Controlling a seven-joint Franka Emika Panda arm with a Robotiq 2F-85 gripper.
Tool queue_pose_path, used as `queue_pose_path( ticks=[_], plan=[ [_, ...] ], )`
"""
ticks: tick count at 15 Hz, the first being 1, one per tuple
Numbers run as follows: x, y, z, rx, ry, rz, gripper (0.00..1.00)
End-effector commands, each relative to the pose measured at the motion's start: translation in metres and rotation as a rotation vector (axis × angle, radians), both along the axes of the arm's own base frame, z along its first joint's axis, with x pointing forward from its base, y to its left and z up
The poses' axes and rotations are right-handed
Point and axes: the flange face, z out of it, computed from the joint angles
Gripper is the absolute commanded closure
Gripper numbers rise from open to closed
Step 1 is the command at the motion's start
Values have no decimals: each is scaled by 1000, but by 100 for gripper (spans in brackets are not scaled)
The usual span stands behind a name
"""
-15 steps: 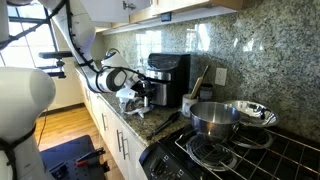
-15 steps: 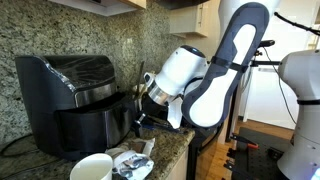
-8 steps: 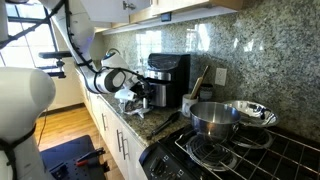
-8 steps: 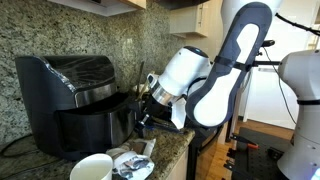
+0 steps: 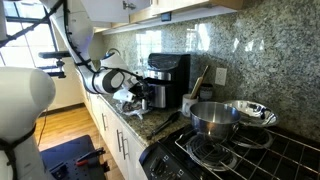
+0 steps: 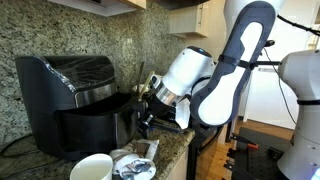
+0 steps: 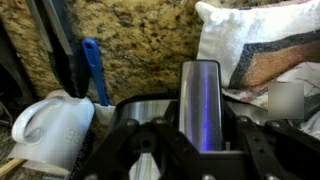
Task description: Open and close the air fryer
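The air fryer [image 5: 168, 75] is a tall glossy black box with silvery trim, standing on the granite counter against the backsplash. It shows in both exterior views [image 6: 70, 95]. Its front drawer is still shut in the body. My gripper [image 6: 143, 108] is at the drawer front, also seen in an exterior view [image 5: 143, 92]. In the wrist view the silvery drawer handle [image 7: 200, 105] runs upright between my two fingers, and the gripper [image 7: 198, 140] is shut on it.
A steel pot [image 5: 213, 118] and a steel bowl [image 5: 250, 112] sit on the black stove [image 5: 230, 160] beside the fryer. A white mug [image 6: 92, 168] stands at the counter's front. A patterned cloth [image 7: 260, 50] lies near the handle.
My arm and gripper have shifted a little away from the fryer body, but the drawer front has not come out with them.
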Motion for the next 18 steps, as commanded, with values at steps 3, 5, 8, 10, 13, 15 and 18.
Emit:
queue_pose_path(
  ticks=[3, 5, 8, 10, 13, 15, 18],
  plan=[
    [-18, -19, -5, -10, 42, -8, 84],
    [-19, -21, -5, -9, 45, -10, 84],
    [-21, -22, -5, -7, 49, -11, 84],
    [-22, -23, -6, -5, 54, -10, 84],
    [-24, -24, -6, -3, 56, -11, 84],
    [-24, -23, -6, -1, 56, -8, 84],
    [-17, -19, -4, -11, 39, 3, 84]
  ],
)
